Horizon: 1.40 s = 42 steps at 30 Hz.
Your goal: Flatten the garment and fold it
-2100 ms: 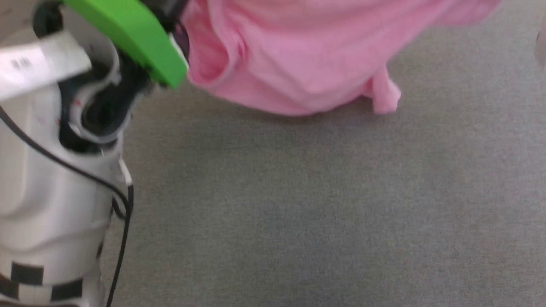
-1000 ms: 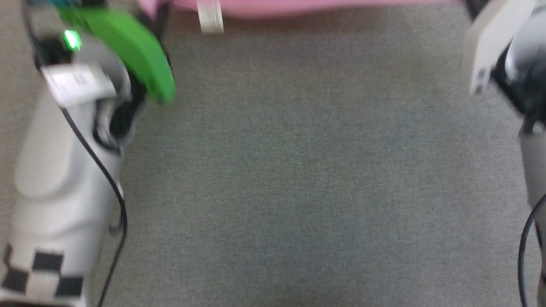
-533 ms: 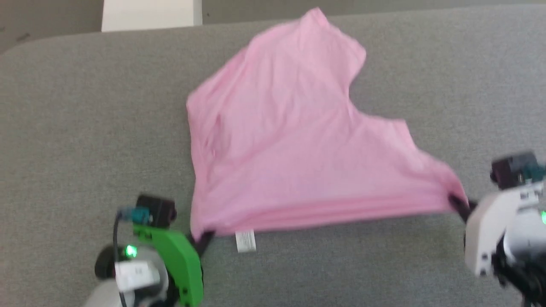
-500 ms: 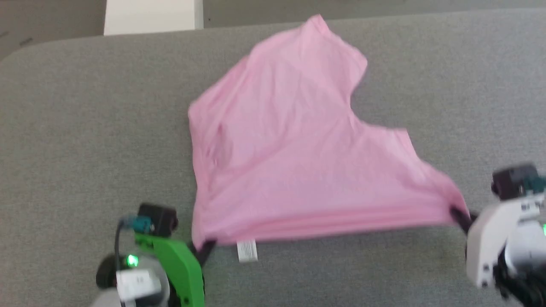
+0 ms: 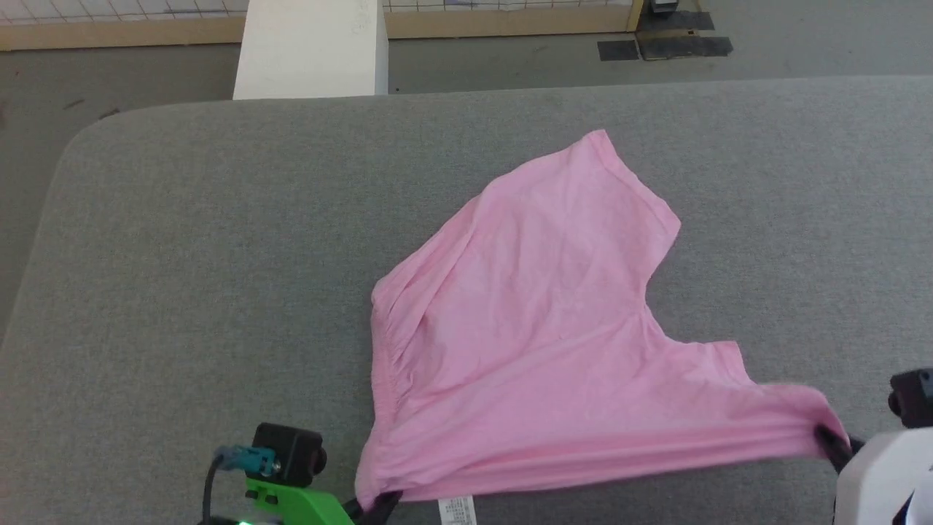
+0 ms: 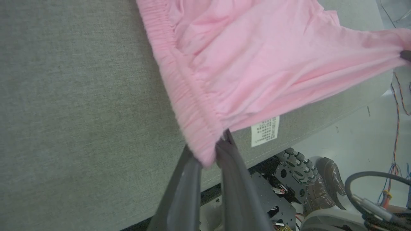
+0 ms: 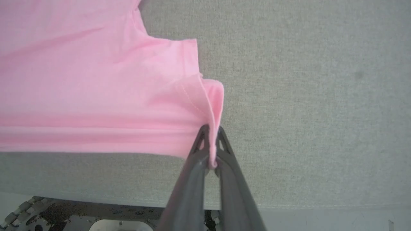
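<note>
Near edge of table (image 5: 182, 255): garment (image 5: 525, 343) held taut

It lies spread on the table, right of centre. Left fingers (image 6: 188, 192) clamp its waistband corner and right fingers (image 7: 192, 183) a leg hem, apparently tensioning the near edge to flatten it before folding.

A grey fabric-covered table (image 5: 182, 255) with a rounded far-left corner; beyond its far edge a white block (image 5: 310, 51), a wooden strip (image 5: 124, 30) farther off, dark mats (image 5: 667, 44) on the floor (image 5: 510, 62) far right
</note>
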Motion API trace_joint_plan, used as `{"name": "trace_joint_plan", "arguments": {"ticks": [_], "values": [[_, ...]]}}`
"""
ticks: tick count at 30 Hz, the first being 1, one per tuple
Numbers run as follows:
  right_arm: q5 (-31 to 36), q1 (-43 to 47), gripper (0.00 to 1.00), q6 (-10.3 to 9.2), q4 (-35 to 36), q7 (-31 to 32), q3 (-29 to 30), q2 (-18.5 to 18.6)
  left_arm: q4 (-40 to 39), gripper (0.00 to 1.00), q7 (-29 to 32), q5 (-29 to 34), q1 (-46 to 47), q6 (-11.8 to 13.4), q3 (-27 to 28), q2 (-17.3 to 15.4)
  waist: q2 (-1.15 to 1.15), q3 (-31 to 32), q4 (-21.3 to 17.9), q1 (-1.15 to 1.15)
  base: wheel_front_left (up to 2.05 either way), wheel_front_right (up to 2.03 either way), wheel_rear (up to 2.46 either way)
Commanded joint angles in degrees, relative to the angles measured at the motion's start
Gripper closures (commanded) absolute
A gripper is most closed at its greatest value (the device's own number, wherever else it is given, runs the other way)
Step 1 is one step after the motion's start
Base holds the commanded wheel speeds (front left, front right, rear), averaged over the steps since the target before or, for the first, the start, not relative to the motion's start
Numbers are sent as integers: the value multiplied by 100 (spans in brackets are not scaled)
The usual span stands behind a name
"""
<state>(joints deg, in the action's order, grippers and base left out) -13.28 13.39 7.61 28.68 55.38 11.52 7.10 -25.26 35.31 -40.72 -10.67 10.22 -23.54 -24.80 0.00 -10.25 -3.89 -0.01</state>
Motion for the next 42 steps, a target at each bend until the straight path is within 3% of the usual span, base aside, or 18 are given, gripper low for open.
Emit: {"name": "trace_joint_plan", "arguments": {"ticks": [1, 9, 22, 36, 37, 38, 39, 42], "values": [[84, -324, 100, -12, -7, -119, -57, 156, -4, 100, 19, 116, 215, 53, 50, -28, 0, 17, 77, 1, 0, 0, 0], [95, -2143, 100, -12, -914, -641, -651, 789, 519, 100, -160, 31, 1319, -97, 100, 449, 0, -218, 361, 1, 0, 0, 0], [197, -5117, 100, -12, -3352, -1218, -1404, 1203, 1757, 100, -874, 9, 2740, -162, 260, 1299, 0, -1346, 1000, 1, 0, 0, 0], [520, -6449, 100, -12, -5262, -1465, -1719, 1288, 2332, 100, -1270, 46, 3306, -431, 25, 1702, 0, -2020, 1410, 1, 0, 0, 0], [496, -6478, 67, -12, -5330, -1498, -1742, 1285, 2330, 60, -1301, 38, 3319, -475, 8, 1713, 0, -2021, 1414, 1, 0, 0, 0], [441, -6498, 0, -12, -5413, -1529, -1779, 1280, 2327, 5, -1361, 23, 3326, -512, 8, 1733, 0, -2013, 1413, 1, 0, 0, 0], [392, -6505, 0, -12, -5478, -1553, -1774, 1268, 2331, 0, -1406, 1, 3318, -520, 21, 1754, 0, -1999, 1404, 1, 0, 0, 0], [245, -6469, 0, -12, -5623, -1638, -1826, 1260, 2311, 0, -1500, 3, 3265, -565, 7, 1753, 0, -1906, 1351, 1, 0, 0, 0]]}}
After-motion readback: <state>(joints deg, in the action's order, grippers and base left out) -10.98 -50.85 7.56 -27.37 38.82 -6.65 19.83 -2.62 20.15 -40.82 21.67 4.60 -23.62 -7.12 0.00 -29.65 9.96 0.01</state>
